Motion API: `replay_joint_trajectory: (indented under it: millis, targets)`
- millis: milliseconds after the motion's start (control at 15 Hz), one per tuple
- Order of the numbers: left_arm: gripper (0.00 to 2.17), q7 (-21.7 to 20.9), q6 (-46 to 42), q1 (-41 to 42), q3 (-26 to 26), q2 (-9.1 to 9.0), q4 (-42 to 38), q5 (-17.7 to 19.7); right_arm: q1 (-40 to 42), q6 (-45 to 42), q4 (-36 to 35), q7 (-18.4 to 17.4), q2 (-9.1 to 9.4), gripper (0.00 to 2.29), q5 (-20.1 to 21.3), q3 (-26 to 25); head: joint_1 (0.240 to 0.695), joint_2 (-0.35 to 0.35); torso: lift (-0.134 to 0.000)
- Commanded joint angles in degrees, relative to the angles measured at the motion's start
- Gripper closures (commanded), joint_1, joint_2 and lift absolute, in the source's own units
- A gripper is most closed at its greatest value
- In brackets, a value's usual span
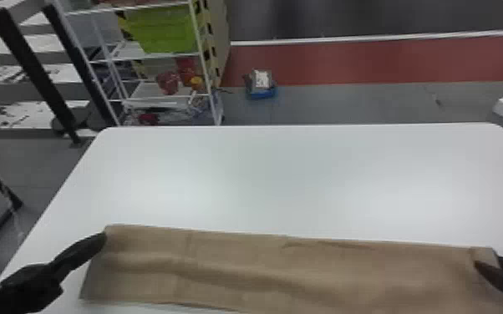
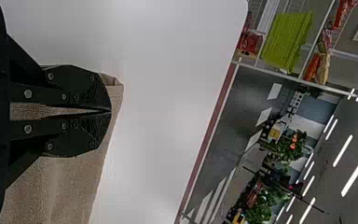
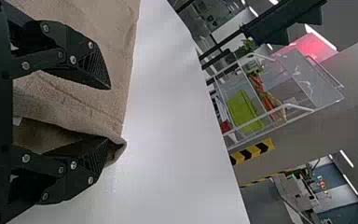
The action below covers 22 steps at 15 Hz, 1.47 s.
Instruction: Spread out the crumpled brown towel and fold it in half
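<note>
The brown towel (image 1: 263, 267) lies as a wide band along the table's near side, with a few soft wrinkles. My left gripper (image 1: 105, 237) is at its far left corner; in the left wrist view the left gripper (image 2: 110, 111) is shut on the towel (image 2: 65, 186), a bit of the corner showing past the tips. At the far right corner is my right gripper (image 1: 486, 261). In the right wrist view the right gripper (image 3: 109, 114) stands open around the towel's edge (image 3: 74, 102), which curls over near the lower fingertip.
The white table (image 1: 284, 175) stretches away beyond the towel. Past its far left edge stands a white rack (image 1: 204, 54) with a green bin (image 1: 161, 29), and a small blue item (image 1: 261, 92) lies on the floor behind.
</note>
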Motion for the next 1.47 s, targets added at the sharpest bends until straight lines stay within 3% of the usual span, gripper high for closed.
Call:
replay_joint_trajectory:
  millis: [0,133,200,400,867,933,1000,1067,1400]
  targets:
    - [1.05,0.0,0.18,0.04,0.0,-0.15,-0.12,0.05,0.39,0.12,-0.72,0.08,0.02,0.66,-0.22,-0.61,0.695,0.136,-0.124]
    - [1.06,0.0,0.18,0.04,-0.08,-0.15,-0.2,0.05,0.39,1.35,-0.72,0.26,-0.06,1.35,-0.4,-0.96,0.695,0.133,-0.124]
    - [1.26,0.09,0.18,0.04,-0.17,-0.15,-0.2,0.05,0.22,1.35,-0.72,0.17,-0.15,1.61,-0.4,-1.14,0.695,0.13,-0.124]
    - [1.66,0.0,0.18,0.04,-0.52,-0.15,-0.2,-0.03,-0.14,1.35,-0.11,0.17,-0.41,1.66,-0.4,-2.11,0.695,0.122,-0.124]
    - [1.72,-0.79,0.53,-0.05,-0.7,-0.15,-0.2,-0.3,-0.49,1.52,1.12,-0.45,-0.5,1.66,-1.8,-3.34,0.695,0.088,-0.124]
    - [1.45,-0.44,1.41,-0.05,-0.79,-0.15,-0.38,-0.38,-0.49,1.7,1.12,-0.45,-0.5,1.66,-1.72,-3.34,0.695,0.085,-0.124]
    - [0.84,-0.53,1.06,-0.05,-0.7,-0.15,-0.38,-0.38,-0.49,1.52,1.12,-0.27,-0.41,1.66,-1.72,-3.34,0.695,0.083,-0.124]
    - [0.39,-0.35,0.35,-0.05,-0.35,-0.15,-0.29,-0.38,-0.49,1.35,1.12,-0.27,-0.41,1.66,-1.72,-3.25,0.695,0.082,-0.124]
    - [0.22,-1.05,0.53,-0.49,-0.87,0.44,0.41,-1.26,-0.31,1.0,1.12,0.08,-0.5,1.66,-1.8,-3.51,0.695,0.088,-0.124]
